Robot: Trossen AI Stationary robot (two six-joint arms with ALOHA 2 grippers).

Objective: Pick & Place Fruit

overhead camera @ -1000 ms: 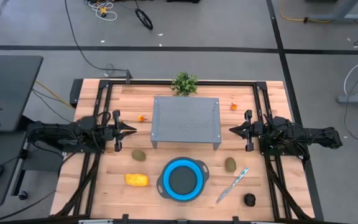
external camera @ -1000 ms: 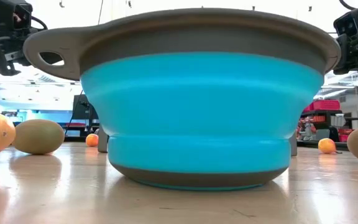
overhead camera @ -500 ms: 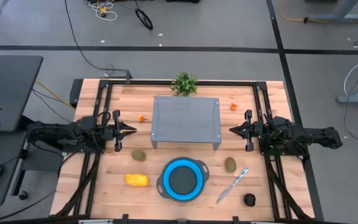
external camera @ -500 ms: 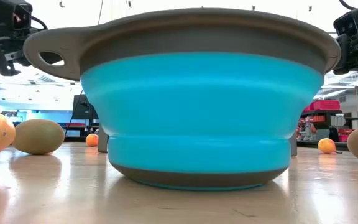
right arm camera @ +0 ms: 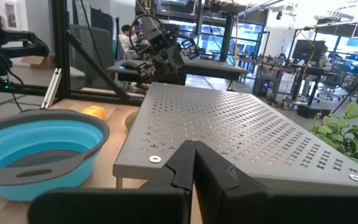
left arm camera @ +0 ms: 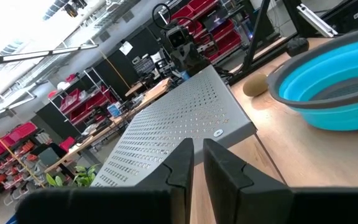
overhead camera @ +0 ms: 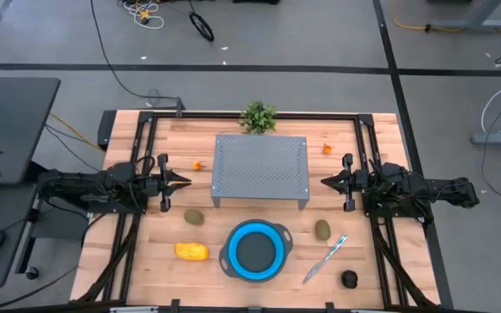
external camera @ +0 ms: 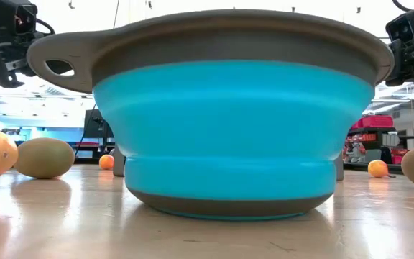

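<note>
— Wooden table (overhead camera: 259,278): what at its centre?
— Grey perforated metal stand (overhead camera: 260,171), used below as the landmark.

— And the fruit?
— Off the stand's left edge, one tiny orange ball (overhead camera: 197,164); past its far right corner, another (overhead camera: 327,149). Nearer than the stand, to the left, an olive-brown oval (overhead camera: 194,216) and a yellow-orange oblong (overhead camera: 191,251). To the right, a second oval (overhead camera: 322,229) and a near-black ball (overhead camera: 349,279).

— Anything else nearby?
— Directly in front of the stand, a blue bowl (overhead camera: 256,250). Right of that, a knife (overhead camera: 325,258). Behind the stand, a green sprig (overhead camera: 257,116).

— Grippers?
— Left gripper (overhead camera: 185,183) beside the stand's left edge, fingers nearly together, holding nothing. Right gripper (overhead camera: 324,183) beside its right edge, fingers pressed together, empty too.
</note>
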